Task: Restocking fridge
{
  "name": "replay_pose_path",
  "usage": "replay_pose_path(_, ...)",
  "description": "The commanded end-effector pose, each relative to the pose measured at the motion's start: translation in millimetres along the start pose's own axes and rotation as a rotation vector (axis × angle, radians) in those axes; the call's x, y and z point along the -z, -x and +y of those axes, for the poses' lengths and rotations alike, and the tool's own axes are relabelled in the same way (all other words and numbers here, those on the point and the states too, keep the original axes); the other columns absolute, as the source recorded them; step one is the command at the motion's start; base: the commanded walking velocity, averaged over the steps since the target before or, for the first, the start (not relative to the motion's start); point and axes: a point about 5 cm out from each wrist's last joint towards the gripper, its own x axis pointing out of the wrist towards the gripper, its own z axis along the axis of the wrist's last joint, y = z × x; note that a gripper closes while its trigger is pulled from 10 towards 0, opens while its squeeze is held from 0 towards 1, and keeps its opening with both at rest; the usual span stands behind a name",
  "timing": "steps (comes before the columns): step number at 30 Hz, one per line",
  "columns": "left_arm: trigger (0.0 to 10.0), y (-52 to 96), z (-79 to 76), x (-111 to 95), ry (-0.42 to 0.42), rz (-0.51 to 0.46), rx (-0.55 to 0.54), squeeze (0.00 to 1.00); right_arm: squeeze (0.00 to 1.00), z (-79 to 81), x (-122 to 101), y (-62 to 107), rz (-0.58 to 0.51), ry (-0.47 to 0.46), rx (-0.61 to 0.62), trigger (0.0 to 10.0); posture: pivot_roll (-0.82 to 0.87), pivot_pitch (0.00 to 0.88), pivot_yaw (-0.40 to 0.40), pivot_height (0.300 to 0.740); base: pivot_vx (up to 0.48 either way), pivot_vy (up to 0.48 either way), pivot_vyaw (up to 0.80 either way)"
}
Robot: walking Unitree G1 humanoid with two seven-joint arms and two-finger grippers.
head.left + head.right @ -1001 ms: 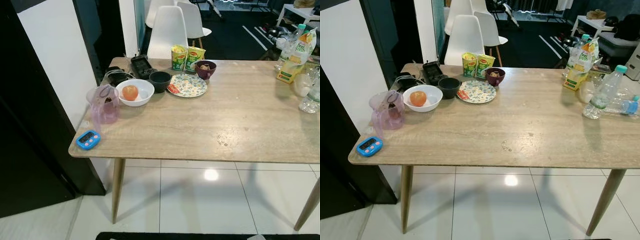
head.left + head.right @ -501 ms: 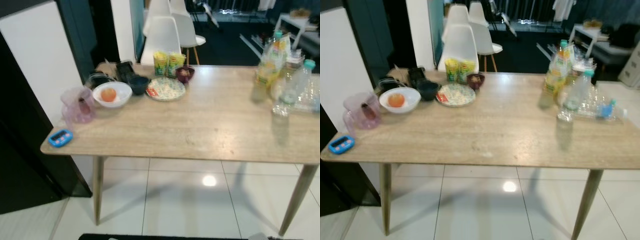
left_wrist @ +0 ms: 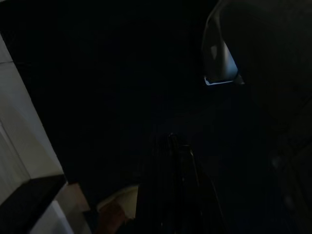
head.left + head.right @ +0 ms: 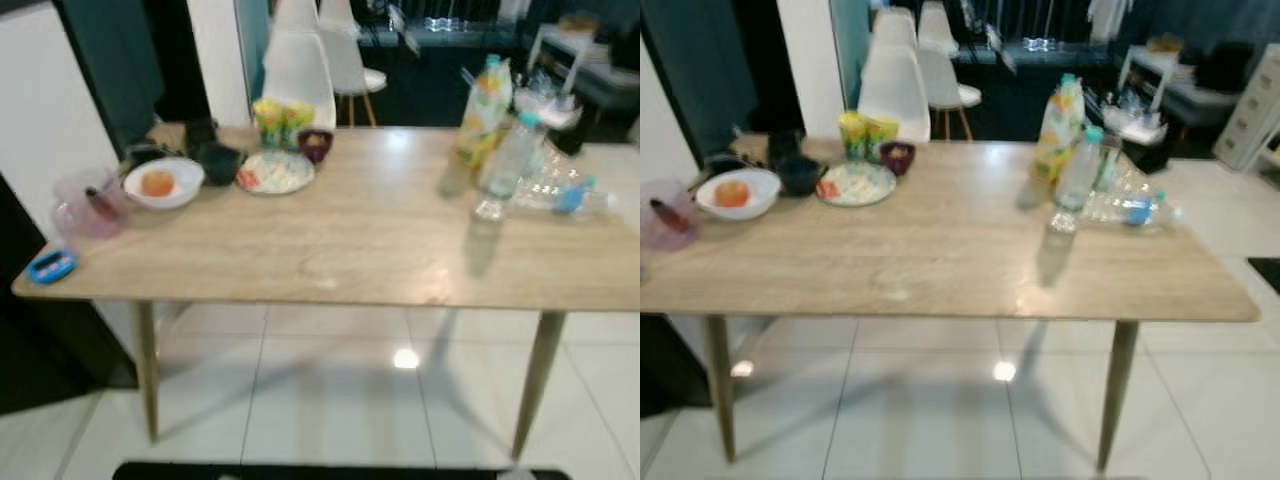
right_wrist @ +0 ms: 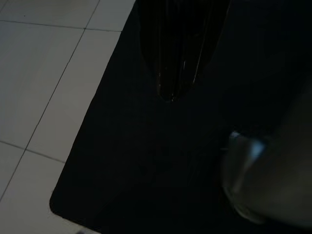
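since the earlier frames your head camera has swung right; objects on the wooden table have not shifted. you see a juice carton, an upright water bottle and a lying bottle at the right end. only the left eye view shows the blue timer. left gripper and right gripper hang narrow, fingers together, over a black mat.
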Motion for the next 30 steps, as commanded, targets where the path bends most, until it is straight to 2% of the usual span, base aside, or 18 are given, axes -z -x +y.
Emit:
replay_pose_path(1, 10.0, -2.3, -6.8, -37.6, 0.027, -0.146, -0.001, 0.00, 0.00, -1.4, -3.0, -0.1, -0.010, -0.008, 0.005, 10.0, 0.01, 0.000, -0.036, 0.740, 0.000, 0.000, 0.00)
replay_pose_path(20, 10.0, -1.5, -1.5, -36.1, 0.045, -0.150, -0.016, 0.00, 0.00, -2.4, -4.5, -0.1, -0.012, -0.008, 0.006, 10.0, 0.00, 0.000, -0.034, 0.740, 0.000, 0.000, 0.00)
replay_pose_path(30, 10.0, -2.3, -7.8, -33.4, 0.030, -0.136, 0.011, 0.00, 0.00, -0.5, -6.2, -0.5, -0.015, -0.008, -0.001, 10.0, 0.01, 0.000, -0.033, 0.740, 0.000, -0.416, 0.00)
